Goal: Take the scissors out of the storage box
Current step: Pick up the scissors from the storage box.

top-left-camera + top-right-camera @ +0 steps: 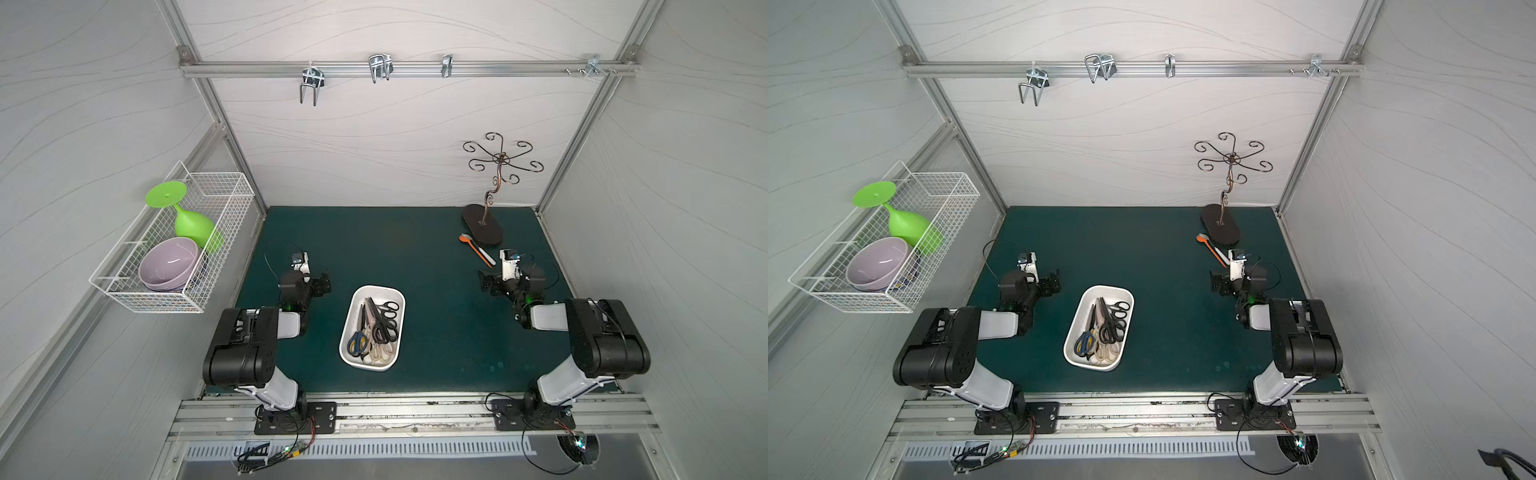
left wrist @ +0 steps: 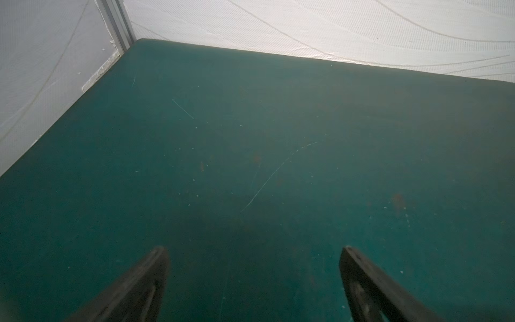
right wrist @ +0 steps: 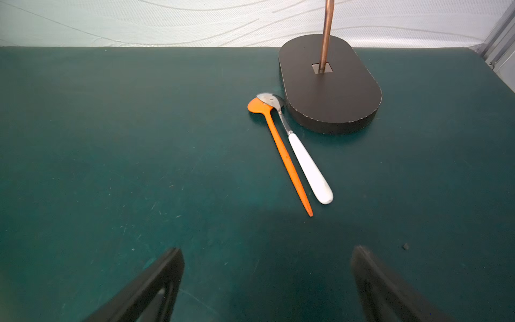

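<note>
Several scissors (image 1: pixel 379 322) lie heaped in the storage box (image 1: pixel 366 365) near the front edge of the mat (image 1: pixel 449 357) (bare mat all round). The left gripper (image 2: pixel 253 248) and right gripper (image 3: pixel 268 248) gape, empty.

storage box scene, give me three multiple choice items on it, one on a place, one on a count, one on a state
1. The scissors lie: A on a shelf; B in the storage box; C in a drawer.
2. Spoons beside the stand's base: A none; B five; C two.
3. The right hand is: A open, empty; B shut, empty; C shut on something.
Answers: B, both top views show them piled inside it; C, one orange and one white-handled lie side by side; A, its fingers stand wide apart with nothing between.
</note>
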You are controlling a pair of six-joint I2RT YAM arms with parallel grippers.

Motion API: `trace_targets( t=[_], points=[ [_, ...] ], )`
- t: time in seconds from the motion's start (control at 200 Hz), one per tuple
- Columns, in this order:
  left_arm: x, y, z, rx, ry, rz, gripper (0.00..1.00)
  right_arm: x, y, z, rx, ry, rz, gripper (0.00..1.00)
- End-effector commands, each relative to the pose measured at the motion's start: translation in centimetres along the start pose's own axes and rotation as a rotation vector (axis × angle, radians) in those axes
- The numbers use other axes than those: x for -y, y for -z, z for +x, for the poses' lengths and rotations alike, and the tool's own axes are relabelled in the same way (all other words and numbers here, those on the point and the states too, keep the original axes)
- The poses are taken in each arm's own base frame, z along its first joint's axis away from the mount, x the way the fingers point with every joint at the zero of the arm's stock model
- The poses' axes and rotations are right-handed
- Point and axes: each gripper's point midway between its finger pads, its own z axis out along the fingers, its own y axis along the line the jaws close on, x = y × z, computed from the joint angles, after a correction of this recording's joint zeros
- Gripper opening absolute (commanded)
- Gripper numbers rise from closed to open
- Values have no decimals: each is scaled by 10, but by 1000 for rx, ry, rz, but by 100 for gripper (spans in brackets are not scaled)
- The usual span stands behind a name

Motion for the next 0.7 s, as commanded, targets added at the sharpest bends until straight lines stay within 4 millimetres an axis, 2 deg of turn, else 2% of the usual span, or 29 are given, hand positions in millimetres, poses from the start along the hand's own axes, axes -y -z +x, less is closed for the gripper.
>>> trace_targets(
  t=[0.0,0.695],
  points=[
    [1,3,-13,44,1,-1,100,-3,4,-2,4,-12,-2,99],
    [1,3,-13,40,-1,-2,100,-1,6,-2,14,-32,-19,99]
  ],
)
